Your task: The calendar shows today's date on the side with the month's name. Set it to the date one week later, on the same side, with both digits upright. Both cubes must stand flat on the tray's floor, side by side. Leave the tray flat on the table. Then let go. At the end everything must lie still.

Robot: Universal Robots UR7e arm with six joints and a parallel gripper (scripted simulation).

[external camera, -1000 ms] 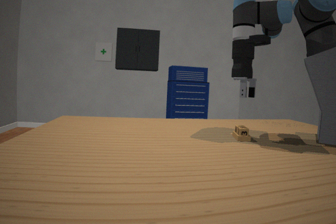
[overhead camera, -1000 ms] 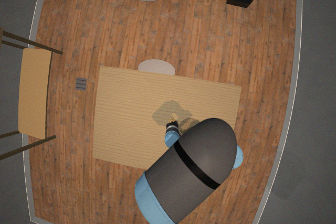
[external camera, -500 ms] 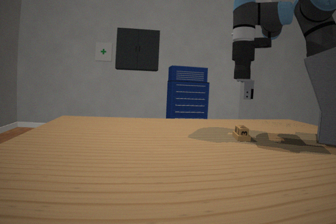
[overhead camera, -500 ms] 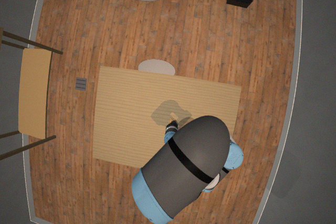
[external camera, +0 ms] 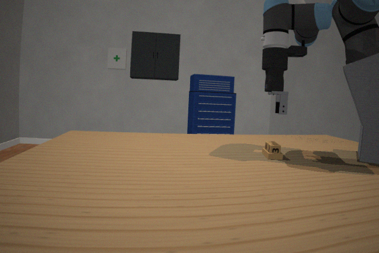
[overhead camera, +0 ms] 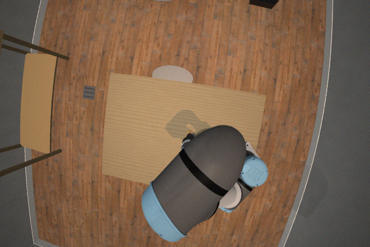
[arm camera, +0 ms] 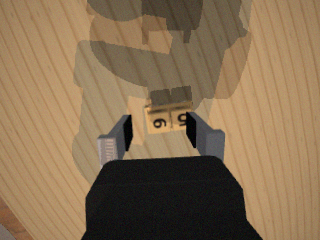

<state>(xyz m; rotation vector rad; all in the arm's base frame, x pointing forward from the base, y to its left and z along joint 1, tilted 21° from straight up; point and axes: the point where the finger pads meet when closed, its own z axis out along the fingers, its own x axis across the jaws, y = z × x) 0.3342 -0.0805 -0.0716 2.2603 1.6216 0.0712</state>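
The calendar (arm camera: pixel 168 120) sits on the table (external camera: pixel 122 182), both cubes side by side in its tray (external camera: pixel 269 154), their top faces reading 6 and 5 in the wrist view. The gripper (arm camera: pixel 160 139) hangs well above it, fingers spread wide and holding nothing. Judging by this, no cube has been lifted or turned; the whole date change remains

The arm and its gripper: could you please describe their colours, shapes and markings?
The arm has dark grey cylindrical links, light blue joint caps, black bands and a white wrist ring. The gripper has a black blocky body and two flat light grey fingers with black inner pads. No cables show.
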